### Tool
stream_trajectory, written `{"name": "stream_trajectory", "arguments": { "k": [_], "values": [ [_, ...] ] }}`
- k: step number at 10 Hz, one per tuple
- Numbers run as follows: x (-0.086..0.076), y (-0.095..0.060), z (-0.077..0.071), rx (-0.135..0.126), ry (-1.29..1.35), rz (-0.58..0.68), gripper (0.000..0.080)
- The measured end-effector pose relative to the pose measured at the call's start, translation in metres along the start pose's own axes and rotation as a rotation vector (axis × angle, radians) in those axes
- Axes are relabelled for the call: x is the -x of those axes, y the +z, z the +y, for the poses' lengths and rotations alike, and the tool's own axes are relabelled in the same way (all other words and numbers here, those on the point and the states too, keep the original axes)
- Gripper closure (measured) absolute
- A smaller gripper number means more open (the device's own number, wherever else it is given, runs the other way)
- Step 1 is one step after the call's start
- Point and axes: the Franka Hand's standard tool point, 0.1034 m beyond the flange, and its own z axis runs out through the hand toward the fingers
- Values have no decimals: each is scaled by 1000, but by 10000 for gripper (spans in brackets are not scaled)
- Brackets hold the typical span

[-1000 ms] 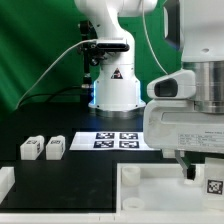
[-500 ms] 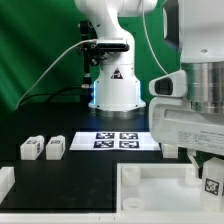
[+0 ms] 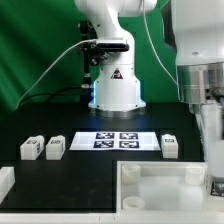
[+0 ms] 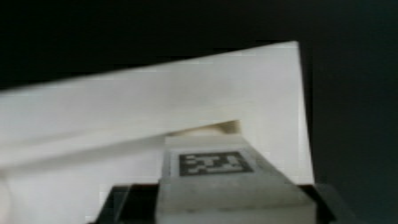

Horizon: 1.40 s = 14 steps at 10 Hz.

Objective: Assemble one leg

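In the wrist view my gripper (image 4: 228,208) is shut on a leg (image 4: 217,175). It is a white post with a black-and-white tag on its face, and it sits between the two dark fingers (image 4: 128,206). The large white square piece with raised rims (image 4: 160,105) lies right under it. In the exterior view my arm fills the right edge. The gripper is mostly cut off there, over the right part of the square piece (image 3: 150,180). Three more legs lie on the black table: two at the left (image 3: 30,148) (image 3: 55,148) and one right of the marker board (image 3: 170,145).
The marker board (image 3: 115,140) lies flat in the middle in front of the robot base (image 3: 115,90). Another white part (image 3: 5,182) shows at the exterior view's bottom left corner.
My arm has moved toward the exterior view's right with the leg, nearly out of the picture. This uncovered the leg beside the marker board. The loose legs have not moved.
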Motion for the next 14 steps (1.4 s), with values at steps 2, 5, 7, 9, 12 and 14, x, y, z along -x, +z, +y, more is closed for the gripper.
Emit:
{"name": "stream_trajectory", "arguments": {
  "k": [2,5,7,9,12,14],
  "values": [
    [1,1,2,3,161,-3,421],
    [2,1,2,4,129,-3,179],
    [7,0,5,-16,-30,-8,159],
    [16,-3,14,-34,-355,-16,151],
    [15,-2,19,-34,-655,-6,150],
    [4,-1,14,-17,-1025,19,150]
  ]
}}
